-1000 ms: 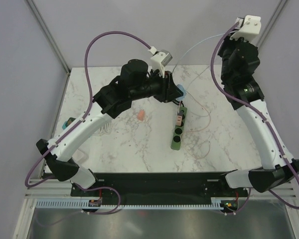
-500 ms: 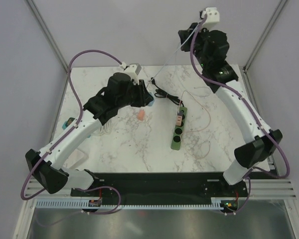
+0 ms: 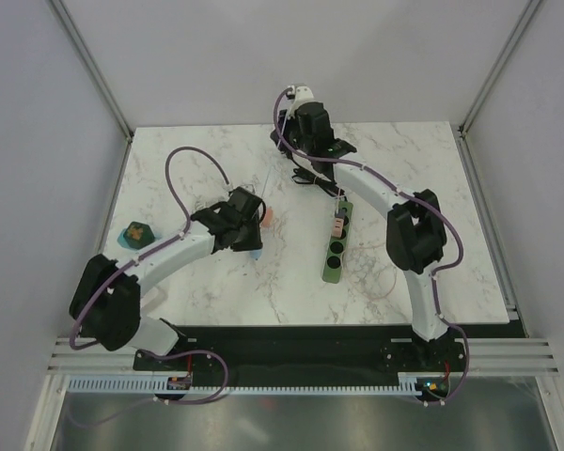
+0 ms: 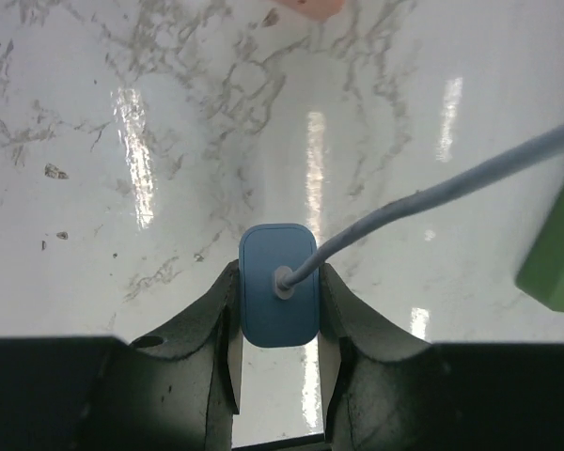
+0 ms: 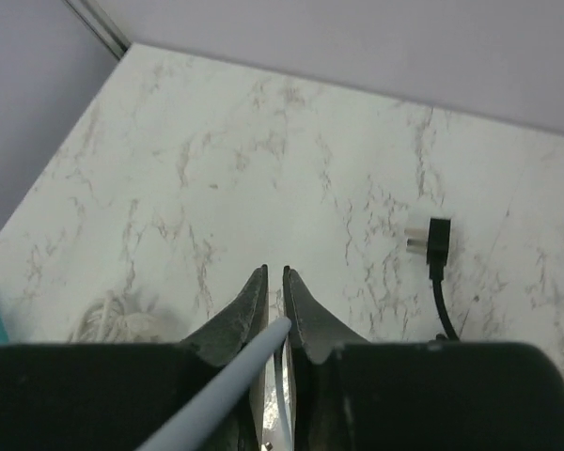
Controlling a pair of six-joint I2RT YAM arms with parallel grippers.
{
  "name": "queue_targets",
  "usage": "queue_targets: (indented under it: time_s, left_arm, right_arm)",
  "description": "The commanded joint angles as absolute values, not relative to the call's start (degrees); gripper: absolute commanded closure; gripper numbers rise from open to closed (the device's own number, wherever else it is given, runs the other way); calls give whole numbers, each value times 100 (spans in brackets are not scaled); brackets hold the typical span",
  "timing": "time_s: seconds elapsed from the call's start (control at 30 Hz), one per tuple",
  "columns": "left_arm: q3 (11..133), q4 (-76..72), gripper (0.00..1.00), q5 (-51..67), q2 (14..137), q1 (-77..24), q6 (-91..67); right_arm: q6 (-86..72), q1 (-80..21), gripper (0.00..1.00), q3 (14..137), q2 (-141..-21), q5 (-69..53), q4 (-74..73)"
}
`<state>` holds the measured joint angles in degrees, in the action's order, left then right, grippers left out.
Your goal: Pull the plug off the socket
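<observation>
Blue plug (image 4: 278, 285) was clear of the green power strip (image 3: 336, 242), clamped in the left gripper (image 4: 279, 274) above the tabletop.
Looked light, rigid, slick. The body was the hold, not the limp cable (image 4: 432, 193), which the right gripper (image 5: 274, 277) pinched narrow.

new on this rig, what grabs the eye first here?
A small blue rectangular plug clamped in the left fingers, its pale cable trailing right, free of the long green power strip mid-table. At the far edge, the right fingers pinch a thin grey cable, with a loose black plug nearby on the white marble table.
</observation>
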<state>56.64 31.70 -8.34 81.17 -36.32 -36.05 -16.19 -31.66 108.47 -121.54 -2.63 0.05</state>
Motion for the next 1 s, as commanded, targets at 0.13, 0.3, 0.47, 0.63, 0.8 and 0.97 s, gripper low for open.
queue_targets:
  time_s: [0.13, 0.3, 0.47, 0.63, 0.8, 0.97]
  left_arm:
    - [5493, 3200, 94, -1178, 9175, -3182, -3858]
    - [5493, 3155, 50, -1275, 9229, -3111, -3928]
    - [5537, 3190, 10, -1091, 9036, -3120, -3902]
    - [5572, 3199, 0, -888, 8386, -3120, -3788]
    - [5616, 3208, 0, -555, 7639, -3120, -3569]
    - [5651, 3068, 6, 120, 7173, -3129, -3419]
  right_arm:
    - [-2162, -3076, 64, 11399, -12630, -457, -1598]
    - [-1890, -3015, 22, 11601, -12762, -720, -2591]
    - [-1557, -2900, 2, 11672, -12508, -642, -3487]
    - [-1336, -2848, 2, 11681, -11822, -231, -4094]
    - [-943, -2804, 2, 11540, -11312, 421, -4753]
    - [-563, -2813, 2, 11137, -11040, 204, -5019]
